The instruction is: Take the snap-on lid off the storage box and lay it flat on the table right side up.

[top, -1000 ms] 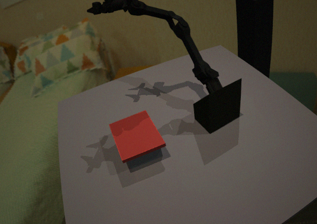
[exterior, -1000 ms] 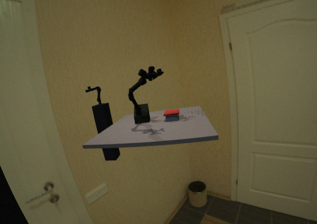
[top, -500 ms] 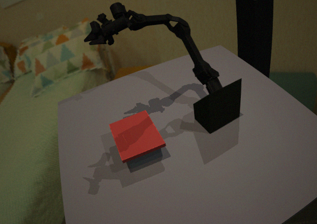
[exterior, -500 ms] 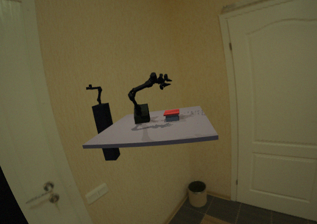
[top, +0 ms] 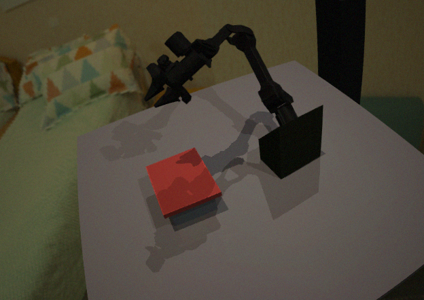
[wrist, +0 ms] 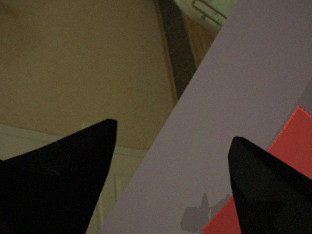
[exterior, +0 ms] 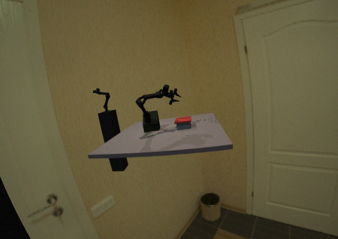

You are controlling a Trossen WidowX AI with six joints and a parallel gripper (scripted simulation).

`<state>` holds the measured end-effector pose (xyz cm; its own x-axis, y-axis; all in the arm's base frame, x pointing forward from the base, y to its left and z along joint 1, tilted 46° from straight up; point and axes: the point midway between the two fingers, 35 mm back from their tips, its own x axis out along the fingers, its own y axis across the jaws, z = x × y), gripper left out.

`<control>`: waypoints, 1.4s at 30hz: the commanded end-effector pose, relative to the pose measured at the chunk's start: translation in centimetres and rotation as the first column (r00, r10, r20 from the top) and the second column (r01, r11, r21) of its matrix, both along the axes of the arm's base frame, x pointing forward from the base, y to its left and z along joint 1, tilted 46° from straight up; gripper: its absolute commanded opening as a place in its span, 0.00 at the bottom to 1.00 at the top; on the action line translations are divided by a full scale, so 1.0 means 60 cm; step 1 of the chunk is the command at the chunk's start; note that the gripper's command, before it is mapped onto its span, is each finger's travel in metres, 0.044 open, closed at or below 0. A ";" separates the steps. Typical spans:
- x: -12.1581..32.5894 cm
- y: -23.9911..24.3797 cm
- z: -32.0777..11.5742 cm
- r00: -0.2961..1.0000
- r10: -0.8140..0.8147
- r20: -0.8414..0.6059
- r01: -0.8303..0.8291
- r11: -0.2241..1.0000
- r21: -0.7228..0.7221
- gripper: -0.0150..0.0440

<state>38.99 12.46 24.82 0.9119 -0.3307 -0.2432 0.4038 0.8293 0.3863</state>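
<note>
The red lid (top: 186,184) (exterior: 183,120) (wrist: 296,150) sits flat on top of the blue-grey storage box (top: 196,212) (exterior: 183,126), its rim jutting out past the walls. The box stands on the table (top: 308,238) (exterior: 163,147) (wrist: 215,110); the wrist view hides it. My gripper (top: 150,103) (exterior: 180,98) (wrist: 175,139) is open and empty, raised well above the table and tilted downward. In the wrist view the lid lies at the lower right, partly behind the right finger.
The arm's dark base block (top: 297,147) (exterior: 151,121) stands on the table beside the box. A tall black pillar (top: 338,46) (exterior: 108,126) with a second arm on it stands beyond the table. Shadows of the arm fall across the lid and table.
</note>
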 end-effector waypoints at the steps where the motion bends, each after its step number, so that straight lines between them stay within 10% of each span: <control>1: -0.056 -0.006 -0.108 0.997 -0.065 -0.039 0.070 0.990 0.122 0.65; 11: -0.185 -0.061 -0.277 0.975 -0.208 -0.074 0.221 0.931 0.291 0.65; 42: -0.190 -0.147 -0.367 0.972 -0.223 -0.072 0.234 0.924 0.302 0.65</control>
<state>27.64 3.88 3.07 0.8066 -0.4394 -0.3955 0.5896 0.5494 0.5920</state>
